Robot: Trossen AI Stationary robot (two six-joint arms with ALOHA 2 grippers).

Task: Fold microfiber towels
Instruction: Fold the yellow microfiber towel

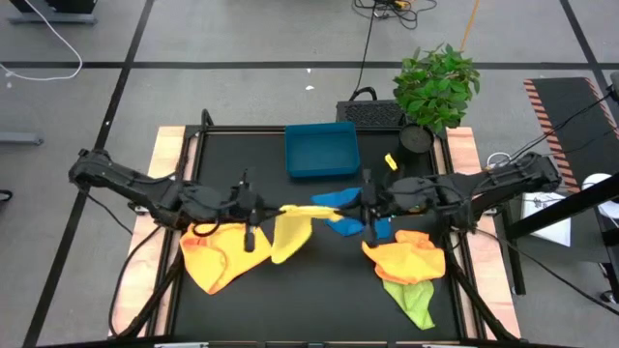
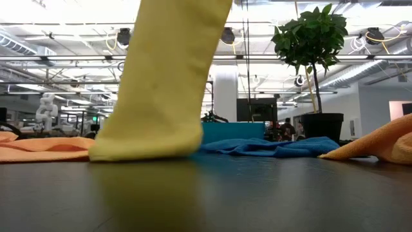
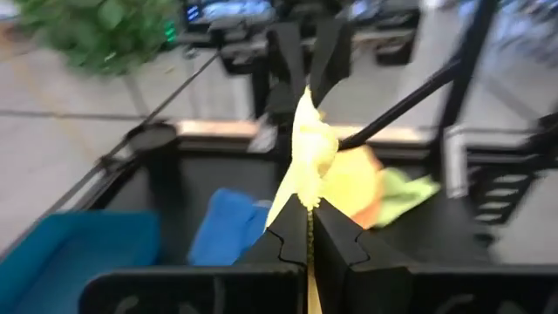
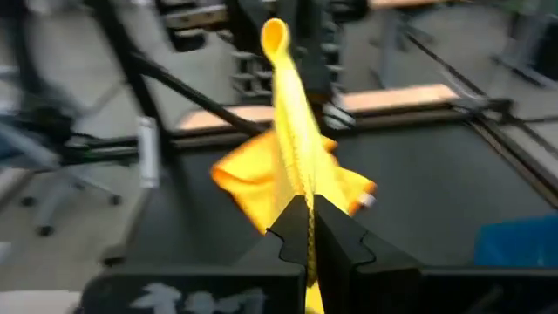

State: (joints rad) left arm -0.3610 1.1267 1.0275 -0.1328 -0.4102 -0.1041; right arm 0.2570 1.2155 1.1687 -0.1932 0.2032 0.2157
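Left end effector (image 1: 274, 211) and right end effector (image 1: 350, 217) clamp pale yellow towel (image 1: 290, 232), stretched between, arms extended inward.

left pincer (image 1: 263, 210) clamped, mid-table | right pincer (image 1: 360, 206) clamped, facing it

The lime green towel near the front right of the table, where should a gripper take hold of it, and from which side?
Best guess: the lime green towel lies crumpled, its upper part tucked under the orange towel. Its free pointed corner toward the table's front edge looks easiest to pinch, coming straight down from above, clear of the orange cloth.
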